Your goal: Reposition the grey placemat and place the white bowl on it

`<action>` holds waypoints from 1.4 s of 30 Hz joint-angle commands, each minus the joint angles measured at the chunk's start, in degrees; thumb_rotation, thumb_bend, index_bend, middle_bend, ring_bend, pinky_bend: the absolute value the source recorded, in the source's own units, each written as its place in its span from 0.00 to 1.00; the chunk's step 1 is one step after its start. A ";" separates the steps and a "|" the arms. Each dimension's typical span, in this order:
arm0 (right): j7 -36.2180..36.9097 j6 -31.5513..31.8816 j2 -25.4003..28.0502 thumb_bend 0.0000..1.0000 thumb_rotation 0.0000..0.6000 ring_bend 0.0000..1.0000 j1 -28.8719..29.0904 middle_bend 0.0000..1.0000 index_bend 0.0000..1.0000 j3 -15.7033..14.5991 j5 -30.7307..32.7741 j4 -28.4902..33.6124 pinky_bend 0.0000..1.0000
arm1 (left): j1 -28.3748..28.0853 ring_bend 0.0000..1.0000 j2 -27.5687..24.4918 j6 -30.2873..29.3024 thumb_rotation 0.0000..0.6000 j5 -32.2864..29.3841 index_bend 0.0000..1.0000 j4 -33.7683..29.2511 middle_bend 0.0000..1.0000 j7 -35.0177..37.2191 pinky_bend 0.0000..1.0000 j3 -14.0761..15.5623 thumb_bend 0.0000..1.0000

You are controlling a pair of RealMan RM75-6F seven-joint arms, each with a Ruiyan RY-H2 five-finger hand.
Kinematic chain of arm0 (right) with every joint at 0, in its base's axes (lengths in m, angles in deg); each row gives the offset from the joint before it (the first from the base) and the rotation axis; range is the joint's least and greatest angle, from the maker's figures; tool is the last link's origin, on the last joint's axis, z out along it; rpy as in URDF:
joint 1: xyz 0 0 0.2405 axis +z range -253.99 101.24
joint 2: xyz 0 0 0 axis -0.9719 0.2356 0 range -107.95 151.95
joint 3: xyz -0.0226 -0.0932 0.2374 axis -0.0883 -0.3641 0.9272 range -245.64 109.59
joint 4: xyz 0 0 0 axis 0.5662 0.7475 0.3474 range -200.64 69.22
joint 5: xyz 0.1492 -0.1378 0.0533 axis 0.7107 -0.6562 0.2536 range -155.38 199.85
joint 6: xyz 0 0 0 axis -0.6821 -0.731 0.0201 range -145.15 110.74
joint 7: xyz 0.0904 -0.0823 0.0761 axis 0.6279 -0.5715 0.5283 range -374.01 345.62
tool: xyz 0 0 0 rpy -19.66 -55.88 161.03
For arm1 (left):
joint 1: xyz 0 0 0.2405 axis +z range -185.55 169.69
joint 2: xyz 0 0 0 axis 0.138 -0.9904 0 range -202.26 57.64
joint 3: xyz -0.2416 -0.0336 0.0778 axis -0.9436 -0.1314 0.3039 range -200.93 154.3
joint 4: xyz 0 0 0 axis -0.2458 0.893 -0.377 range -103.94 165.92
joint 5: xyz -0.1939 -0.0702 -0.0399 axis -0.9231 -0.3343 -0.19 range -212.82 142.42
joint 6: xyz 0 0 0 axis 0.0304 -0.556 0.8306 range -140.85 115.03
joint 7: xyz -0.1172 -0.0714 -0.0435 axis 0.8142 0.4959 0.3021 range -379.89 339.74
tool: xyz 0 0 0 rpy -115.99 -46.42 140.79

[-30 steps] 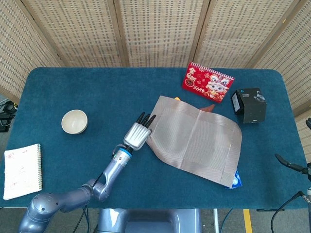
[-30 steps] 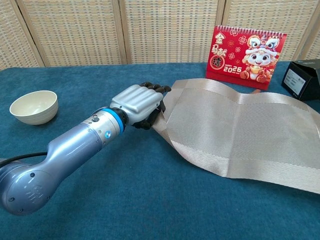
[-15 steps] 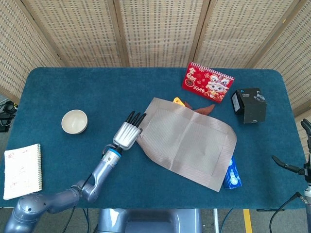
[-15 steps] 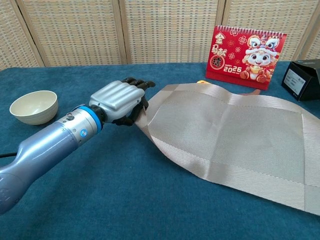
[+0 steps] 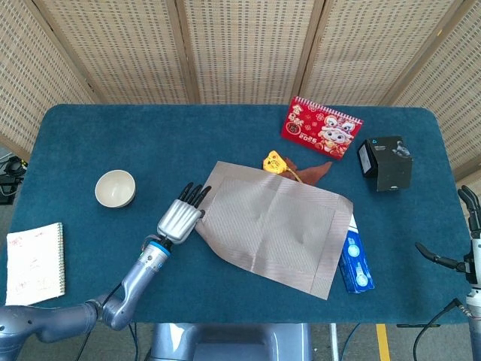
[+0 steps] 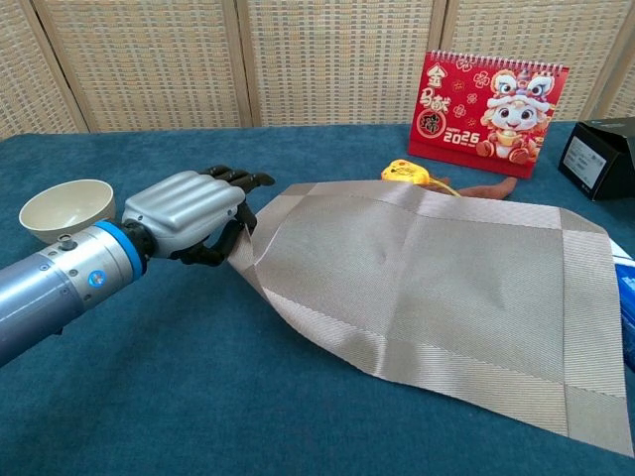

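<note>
The grey placemat lies askew in the middle of the blue table. My left hand grips its left corner, fingers curled over the edge, which is lifted slightly off the cloth. To the left of that hand the white bowl stands upright and empty, a short gap away. Part of my right hand shows at the far right edge of the head view, off the table, its dark fingers apart and holding nothing.
A red desk calendar and a black box stand at the back right. A yellow item lies at the mat's far edge, a blue packet at its right. A notebook lies front left.
My left hand has dragged the placemat left and toward the front edge. The yellow item and the blue packet, earlier partly under the mat, now lie exposed.
</note>
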 commanded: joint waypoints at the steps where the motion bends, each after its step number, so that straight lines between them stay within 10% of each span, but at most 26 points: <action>1: -0.20 0.04 -0.05 0.14 1.00 0.00 0.01 0.00 0.00 -0.10 -0.12 0.09 0.00 | 2.25 0.00 -3.34 -0.60 1.00 -1.99 0.70 -5.95 0.00 -4.09 0.00 1.63 0.62; 26: -1.83 0.75 -0.37 0.14 1.00 0.00 0.04 0.00 0.00 -1.20 -1.51 1.04 0.00 | 7.71 0.00 -13.06 -2.77 1.00 -3.52 0.68 -28.85 0.00 -11.74 0.00 9.19 0.62; 35: -2.22 1.02 -0.51 0.14 1.00 0.00 0.08 0.00 0.00 -1.38 -1.76 1.09 0.00 | 8.99 0.00 -15.01 -3.30 1.00 -0.27 0.09 -30.32 0.00 -8.43 0.00 10.62 0.32; 42: -2.73 1.28 -0.56 0.14 1.00 0.00 0.08 0.00 0.00 -1.57 -2.07 1.26 0.00 | 11.21 0.00 -17.36 -5.49 1.00 1.70 0.04 -32.16 0.00 -4.67 0.00 11.50 0.31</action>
